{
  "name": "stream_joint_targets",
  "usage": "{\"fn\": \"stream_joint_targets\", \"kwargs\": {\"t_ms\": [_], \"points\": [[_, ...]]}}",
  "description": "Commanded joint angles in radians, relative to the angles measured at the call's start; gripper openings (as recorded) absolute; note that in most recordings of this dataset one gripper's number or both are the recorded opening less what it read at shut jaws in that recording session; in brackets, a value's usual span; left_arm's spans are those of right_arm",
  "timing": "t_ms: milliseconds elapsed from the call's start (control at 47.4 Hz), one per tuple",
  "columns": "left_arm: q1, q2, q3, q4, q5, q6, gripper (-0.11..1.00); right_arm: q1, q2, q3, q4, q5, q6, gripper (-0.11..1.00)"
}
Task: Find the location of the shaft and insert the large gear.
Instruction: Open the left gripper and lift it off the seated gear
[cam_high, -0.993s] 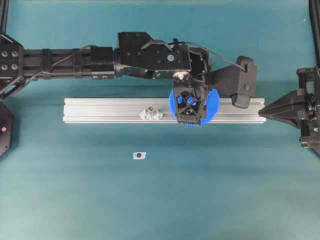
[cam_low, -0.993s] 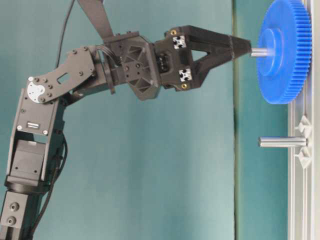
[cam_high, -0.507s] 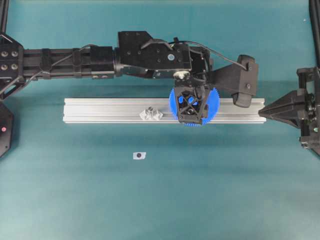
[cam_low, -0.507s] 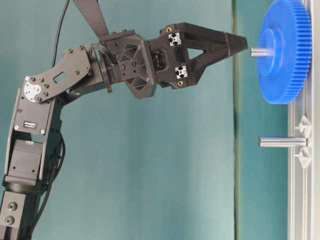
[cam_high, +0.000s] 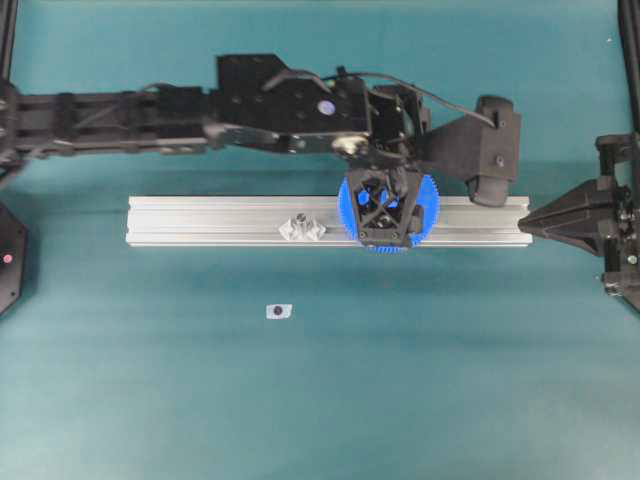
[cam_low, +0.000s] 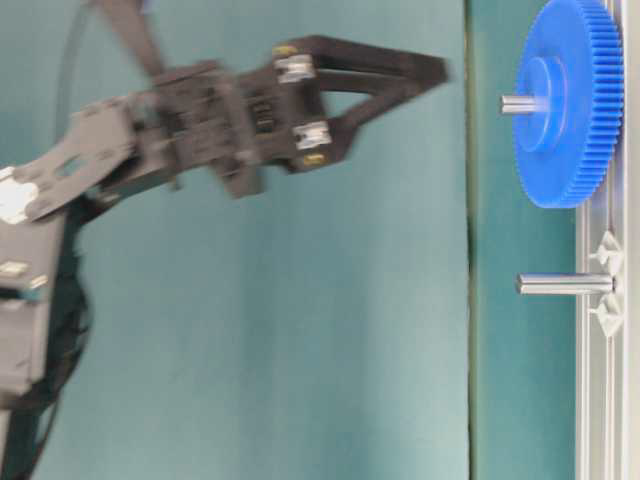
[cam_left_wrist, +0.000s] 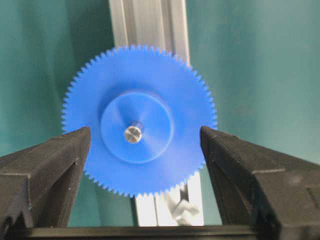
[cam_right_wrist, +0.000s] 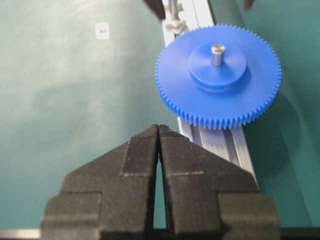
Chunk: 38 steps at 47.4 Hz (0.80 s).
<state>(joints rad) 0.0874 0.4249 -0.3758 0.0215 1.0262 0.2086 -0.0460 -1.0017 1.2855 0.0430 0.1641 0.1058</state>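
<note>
Left wrist view: the left gripper (cam_left_wrist: 142, 165) is seen with its jaws spread wide, one finger on either side of the large gear (cam_left_wrist: 139, 133) and neither touching its teeth, so nothing is clamped. The gear lies flat across the aluminium rail (cam_left_wrist: 148, 27), wider than it, with the silvery tip of the shaft (cam_left_wrist: 133, 134) showing through the centre hole of the raised hub; the gear is judged to be seated. In the table-level view the gripper (cam_low: 430, 68) is blurred and stands clear of the shaft (cam_low: 521, 103), apart from the gear (cam_low: 565, 100). The step in hand is judged to be the release and retreat, best done by drawing the fingers straight off along the shaft's axis, with the jaws kept wide so that no tooth is caught and the gear is not dragged off. The right gripper (cam_right_wrist: 158, 131) has its fingers pressed together on nothing, well apart from the gear (cam_right_wrist: 218, 75). Counted: one gear, one rail, two pegs, of which the second peg (cam_low: 565, 284) stands bare between its mount pieces (cam_high: 302, 229), two grippers, and one small white tag (cam_high: 279, 311) on the cloth.
</note>
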Motion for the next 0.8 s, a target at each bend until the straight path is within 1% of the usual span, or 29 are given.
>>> {"fn": "stream_joint_targets", "kwargs": {"t_ms": [0, 275, 380, 549, 781], "points": [[-0.003, -0.071, 0.006, 0.005, -0.023, -0.002, 0.85, -0.002, 0.003, -0.009, 0.000, 0.003, 0.008, 0.03], [-0.005, -0.130, 0.052, 0.005, -0.046, -0.031, 0.85, -0.002, -0.009, -0.009, 0.000, 0.005, 0.008, 0.03], [-0.005, -0.160, 0.078, 0.005, -0.072, -0.037, 0.85, -0.002, -0.011, -0.009, 0.000, 0.005, 0.008, 0.03], [-0.005, -0.222, 0.160, 0.006, -0.146, -0.043, 0.85, -0.002, -0.011, -0.009, -0.002, 0.005, 0.008, 0.03], [-0.011, -0.298, 0.275, 0.005, -0.215, -0.086, 0.85, 0.000, -0.012, -0.009, 0.000, 0.005, 0.008, 0.03]]}}
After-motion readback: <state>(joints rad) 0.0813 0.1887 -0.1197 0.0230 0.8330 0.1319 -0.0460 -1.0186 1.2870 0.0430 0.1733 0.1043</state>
